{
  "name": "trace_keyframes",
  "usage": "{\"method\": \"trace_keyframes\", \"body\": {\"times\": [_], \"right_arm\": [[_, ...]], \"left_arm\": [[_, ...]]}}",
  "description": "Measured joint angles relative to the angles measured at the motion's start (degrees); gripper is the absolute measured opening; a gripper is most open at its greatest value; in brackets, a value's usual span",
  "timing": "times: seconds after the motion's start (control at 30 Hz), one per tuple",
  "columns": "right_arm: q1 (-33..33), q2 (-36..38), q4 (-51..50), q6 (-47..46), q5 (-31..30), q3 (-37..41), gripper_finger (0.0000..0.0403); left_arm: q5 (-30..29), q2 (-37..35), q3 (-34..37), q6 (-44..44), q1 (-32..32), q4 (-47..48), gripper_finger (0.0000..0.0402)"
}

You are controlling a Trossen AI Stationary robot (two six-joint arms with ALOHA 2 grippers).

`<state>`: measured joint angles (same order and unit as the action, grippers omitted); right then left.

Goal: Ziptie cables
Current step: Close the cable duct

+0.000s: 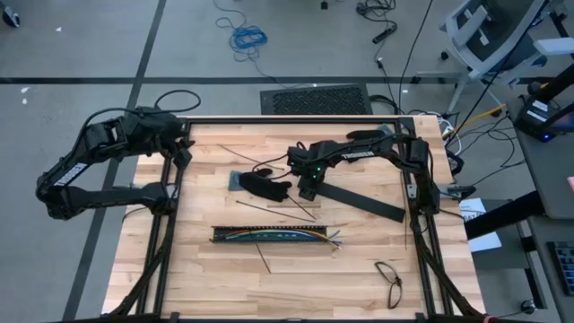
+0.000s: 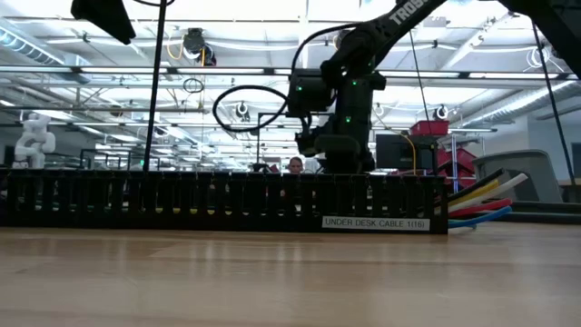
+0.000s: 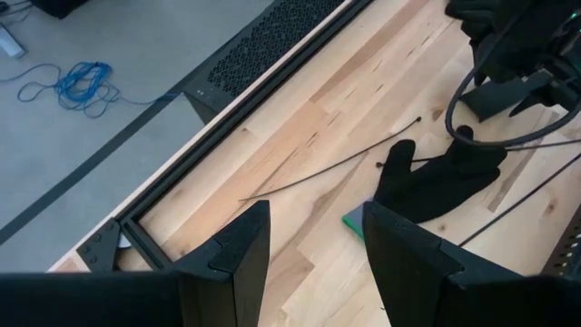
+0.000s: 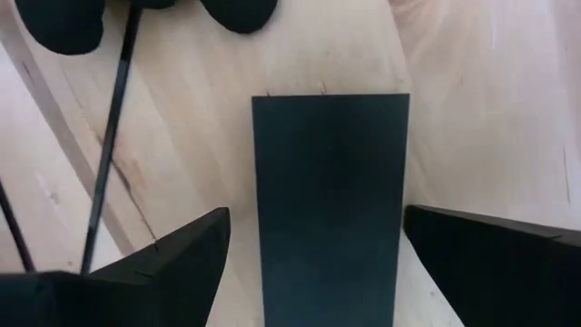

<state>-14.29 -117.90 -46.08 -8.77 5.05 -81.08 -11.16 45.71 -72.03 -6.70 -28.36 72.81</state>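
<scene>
The cables [image 1: 280, 235], thin coloured wires, lie inside a long black slotted bar [image 1: 235, 235] near the table's middle. Their ends [image 2: 481, 204] stick out of its right end. A pair of black eyeglasses lies at the near right. My right gripper [image 4: 313, 227] points down, open, over the end of a flat black strip [image 4: 329, 182] that lies on the table. One finger stands on each side of the strip, with wood showing in both gaps. My left gripper [image 3: 313, 236] hovers open by the far left corner with nothing between its fingers.
A black glove [image 1: 265, 186] lies just left of my right gripper, partly on a grey-green pad [image 3: 354, 220]. Thin straight black strips [image 1: 282, 208] lie scattered around it, one [image 3: 318, 173] nearer the far edge. The flat strip [image 1: 363, 201] runs slanting toward the right frame post.
</scene>
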Motion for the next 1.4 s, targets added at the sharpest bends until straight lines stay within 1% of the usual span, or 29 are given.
{"method": "trace_keyframes", "body": {"times": [0.17, 0.3, 0.63, 1.2, 1.4], "right_arm": [[0.44, -0.55, 0.22, -0.03, -1.48, 0.02, 0.0329], [0.76, -0.65, 0.24, -0.92, -3.75, 0.08, 0.0312], [0.64, -0.78, 0.49, -1.15, -4.96, 0.26, 0.0218], [1.23, -0.79, 0.81, -1.12, -5.04, 0.26, 0.0217], [1.23, -0.97, -1.71, -0.49, -5.0, -1.62, 0.0217]], "left_arm": [[-0.04, -0.04, 0.0, -0.02, -0.02, 0.2, 0.0173], [-0.06, -0.04, 0.0, -0.04, -0.02, 0.2, 0.0173], [-0.31, -0.04, 0.0, -0.07, -0.02, 0.18, 0.0173], [-0.31, -0.04, 0.0, -0.41, 0.0, 0.18, 0.0173], [-0.34, -0.04, 0.0, -0.39, 0.0, 0.18, 0.0173]]}}
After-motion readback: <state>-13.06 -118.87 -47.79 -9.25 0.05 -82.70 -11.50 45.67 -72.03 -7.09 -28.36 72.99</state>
